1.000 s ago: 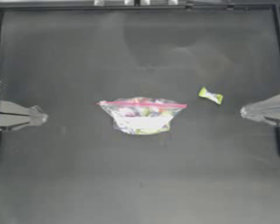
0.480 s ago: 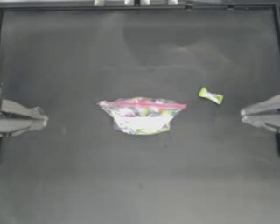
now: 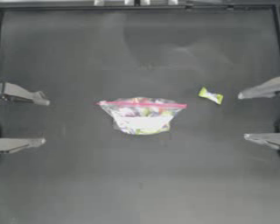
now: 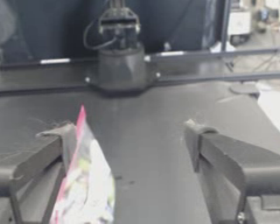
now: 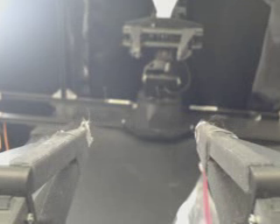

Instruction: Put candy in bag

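Note:
The bag (image 3: 142, 114) lies flat at the table's middle, its pink-red strip along the far edge and colourful sweets showing through. The candy (image 3: 210, 95), small and yellow-green, lies on the table to the bag's right, apart from it. My left gripper (image 3: 44, 121) waits at the left edge with its jaws spread wide and nothing between them. My right gripper (image 3: 243, 116) stands open at the right edge, the candy a short way in front of its far finger. The left wrist view shows the bag (image 4: 84, 183) by one finger; in the right wrist view the bag (image 5: 195, 205) peeks in beside the right gripper's own finger.
A raised dark frame (image 3: 136, 6) borders the table. The opposite arm's base (image 4: 122, 65) stands across the table in the left wrist view, and the other arm's base (image 5: 160, 109) likewise in the right wrist view.
Both grippers have gone from nearly shut to wide open while staying at the table's edges. The bag and the candy have not moved.

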You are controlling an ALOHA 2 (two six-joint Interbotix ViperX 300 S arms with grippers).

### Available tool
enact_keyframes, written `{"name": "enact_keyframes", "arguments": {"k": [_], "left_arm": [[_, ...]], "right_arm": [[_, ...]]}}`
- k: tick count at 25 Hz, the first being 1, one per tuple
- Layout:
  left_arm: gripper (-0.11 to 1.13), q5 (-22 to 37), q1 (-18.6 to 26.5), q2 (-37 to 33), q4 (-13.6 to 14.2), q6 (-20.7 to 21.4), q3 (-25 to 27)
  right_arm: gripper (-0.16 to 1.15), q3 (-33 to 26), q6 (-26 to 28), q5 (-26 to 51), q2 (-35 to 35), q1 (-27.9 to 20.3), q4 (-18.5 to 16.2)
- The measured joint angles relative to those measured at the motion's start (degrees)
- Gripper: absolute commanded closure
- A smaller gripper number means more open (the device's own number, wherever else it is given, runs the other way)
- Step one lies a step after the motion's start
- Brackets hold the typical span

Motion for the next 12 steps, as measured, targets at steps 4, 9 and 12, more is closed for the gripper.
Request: {"name": "enact_keyframes", "arguments": {"k": [4,9,12], "left_arm": [[0.01,0.09,0.09,0.00,0.00,0.09,0.00],[0.01,0.09,0.53,0.00,0.09,0.09,0.44],[0.01,0.62,1.41,0.00,0.00,0.09,0.79]], "right_arm": [[-0.01,-2.37,0.09,5.98,0.00,-0.70,0.97],[-0.01,-7.73,0.09,16.35,0.00,-2.81,1.58],[-0.01,-10.63,0.09,21.62,0.35,-4.13,2.11]]}}
